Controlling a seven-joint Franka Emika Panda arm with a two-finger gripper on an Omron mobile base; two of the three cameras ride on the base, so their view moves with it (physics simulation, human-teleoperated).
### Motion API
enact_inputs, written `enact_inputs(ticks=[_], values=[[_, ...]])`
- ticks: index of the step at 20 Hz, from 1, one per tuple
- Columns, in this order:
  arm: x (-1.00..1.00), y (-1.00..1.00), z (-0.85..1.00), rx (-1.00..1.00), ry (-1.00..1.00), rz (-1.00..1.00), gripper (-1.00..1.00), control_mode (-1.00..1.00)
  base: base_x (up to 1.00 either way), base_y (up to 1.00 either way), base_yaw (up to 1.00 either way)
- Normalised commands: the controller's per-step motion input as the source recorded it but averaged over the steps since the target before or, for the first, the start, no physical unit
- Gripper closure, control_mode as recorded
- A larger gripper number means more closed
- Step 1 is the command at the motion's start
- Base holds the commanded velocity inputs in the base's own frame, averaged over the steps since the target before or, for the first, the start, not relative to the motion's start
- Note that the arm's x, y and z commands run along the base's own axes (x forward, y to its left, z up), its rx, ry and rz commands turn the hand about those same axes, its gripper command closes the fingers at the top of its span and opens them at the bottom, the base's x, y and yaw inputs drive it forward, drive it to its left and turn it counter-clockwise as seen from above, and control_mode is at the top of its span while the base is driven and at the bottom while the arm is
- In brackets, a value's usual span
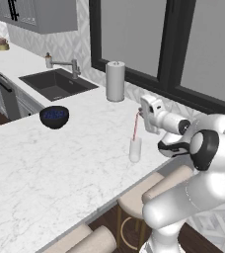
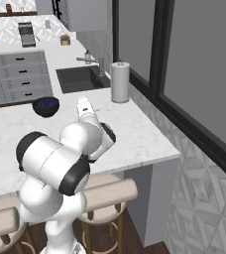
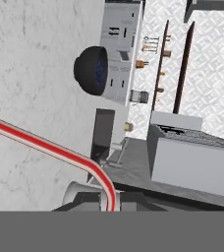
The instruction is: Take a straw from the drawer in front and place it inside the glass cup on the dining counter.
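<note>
Dark-framed windows (image 1: 173, 54) behind and right of jaws; patterned grey wall tiles (image 2: 204, 198); black sink (image 1: 55, 84) far left; beige stools (image 2: 105, 193) below; grey cabinets (image 2: 21, 74) beyond.

White glossy arm (image 1: 203, 183) w/ rounded segments, black joint rings, white claw (image 1: 143, 114).

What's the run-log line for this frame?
phase: placing | gripper: shut on straw | straw: lower end at rim of glass cup | cup: upright on dining counter, near edge
</note>
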Motion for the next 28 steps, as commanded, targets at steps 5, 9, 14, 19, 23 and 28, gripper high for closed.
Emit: enact_inputs(ticks=[5, 9, 14, 19, 23, 28], values=[[0.20, -0.24, -0.38, 0.06, -0.18, 0.15, 1.00, -1.00, 0.00, 0.00, 0.00], [0.07, -0.24, -0.64, 0.03, -0.22, 0.15, 1.00, -1.00, 0.00, 0.00, 0.00], [0.00, -0.26, -0.79, 0.01, -0.21, 0.11, 1.00, -1.00, 0.00, 0.00, 0.00], [0.01, -0.06, -0.86, 0.04, -0.21, 0.10, 1.00, -1.00, 0.00, 0.00, 0.00], [0.18, 0.00, -0.57, 0.12, -0.16, 0.11, 1.00, -1.00, 0.00, 0.00, 0.00], [0.15, 0.00, -0.37, 0.12, -0.14, 0.10, -1.00, -1.00, 0.00, 0.00, 0.00]])
